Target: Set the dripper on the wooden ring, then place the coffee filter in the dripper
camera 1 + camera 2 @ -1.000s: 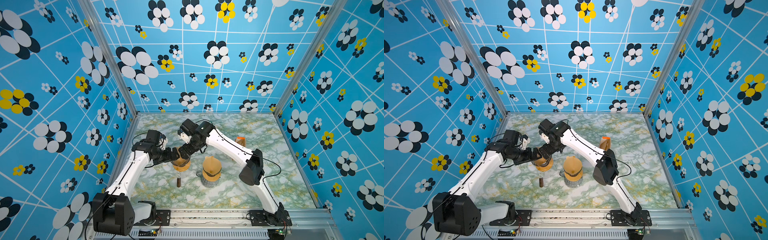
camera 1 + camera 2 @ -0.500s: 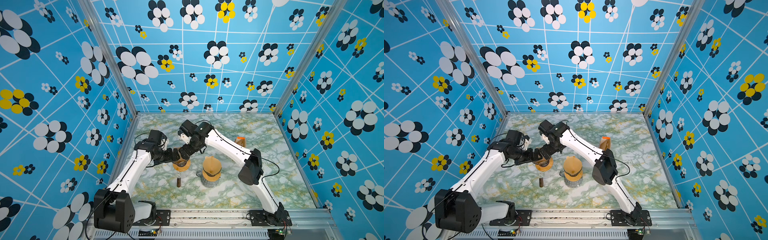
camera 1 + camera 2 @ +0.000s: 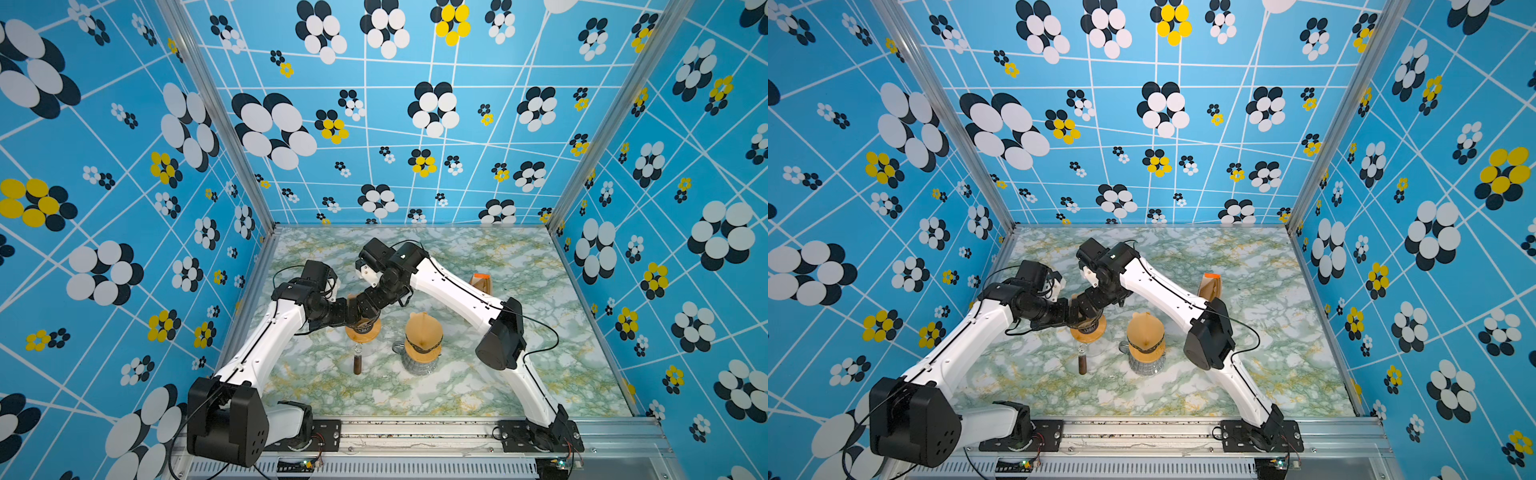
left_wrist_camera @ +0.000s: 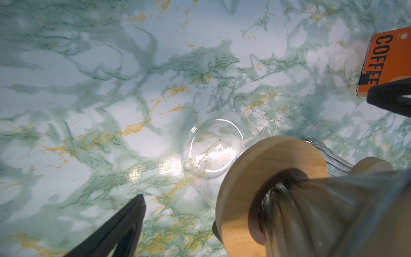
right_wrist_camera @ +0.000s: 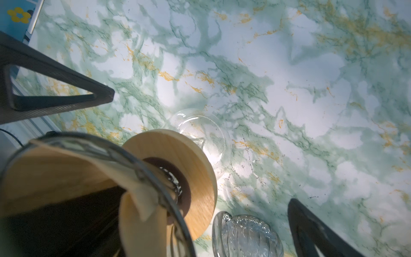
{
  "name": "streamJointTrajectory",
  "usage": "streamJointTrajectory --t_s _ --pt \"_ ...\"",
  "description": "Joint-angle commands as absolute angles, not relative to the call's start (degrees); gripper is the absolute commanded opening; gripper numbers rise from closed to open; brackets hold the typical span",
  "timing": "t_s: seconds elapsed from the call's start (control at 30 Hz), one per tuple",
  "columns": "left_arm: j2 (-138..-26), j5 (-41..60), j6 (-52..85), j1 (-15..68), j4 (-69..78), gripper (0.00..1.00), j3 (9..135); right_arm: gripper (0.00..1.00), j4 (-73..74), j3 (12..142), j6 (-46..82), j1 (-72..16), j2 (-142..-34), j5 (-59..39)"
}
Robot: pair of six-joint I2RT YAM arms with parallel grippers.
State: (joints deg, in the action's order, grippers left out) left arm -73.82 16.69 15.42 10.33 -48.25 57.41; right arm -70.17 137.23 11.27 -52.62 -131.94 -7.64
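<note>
Both sets of jaws gape wide, holding nothing, flanking the dripper [image 5: 195, 169] on its carafe [image 4: 213, 146], probably because the filter [image 5: 55, 175] already sits inside, one flap over the rim.

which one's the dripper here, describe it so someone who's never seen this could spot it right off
On the green marble table, look left of centre, where the two robot arms meet. The dripper is right under them: a glass cone on a flat, round, pale wooden collar. The ribbed glass vessel to its right instead carries a tall tan cone with a dark band.
</note>
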Motion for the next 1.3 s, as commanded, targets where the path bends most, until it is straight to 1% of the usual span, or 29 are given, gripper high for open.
streamJointTrajectory --t_s 0.0,0.17,0.47,0.87,1.0,1.27 --pt "-73.1 15.8 15.7 11.2 -49.5 0.99 57.1 0.99 -72.5 140.9 14.4 -52.5 -134.4 -9.3" --pt "-72.1 16.2 16.4 11.7 -50.0 0.99 57.5 0.99 -74.4 142.0 16.7 -52.5 -135.2 -7.1" --pt "-71.4 16.0 18.2 13.3 -49.7 0.99 57.5 0.99 -72.1 138.2 19.7 -53.1 -134.0 -6.4" --pt "-70.9 14.9 19.6 13.7 -48.9 0.99 56.3 0.99 -70.7 134.6 20.6 -54.0 -133.0 -5.1" --pt "-70.9 14.6 19.8 13.7 -48.9 0.99 56.4 0.99 -70.7 134.7 19.5 -54.5 -132.3 -2.6" --pt "-70.0 14.6 20.5 14.3 -49.2 0.99 56.7 0.98 -67.7 136.4 23.4 -54.2 -130.6 -5.2"
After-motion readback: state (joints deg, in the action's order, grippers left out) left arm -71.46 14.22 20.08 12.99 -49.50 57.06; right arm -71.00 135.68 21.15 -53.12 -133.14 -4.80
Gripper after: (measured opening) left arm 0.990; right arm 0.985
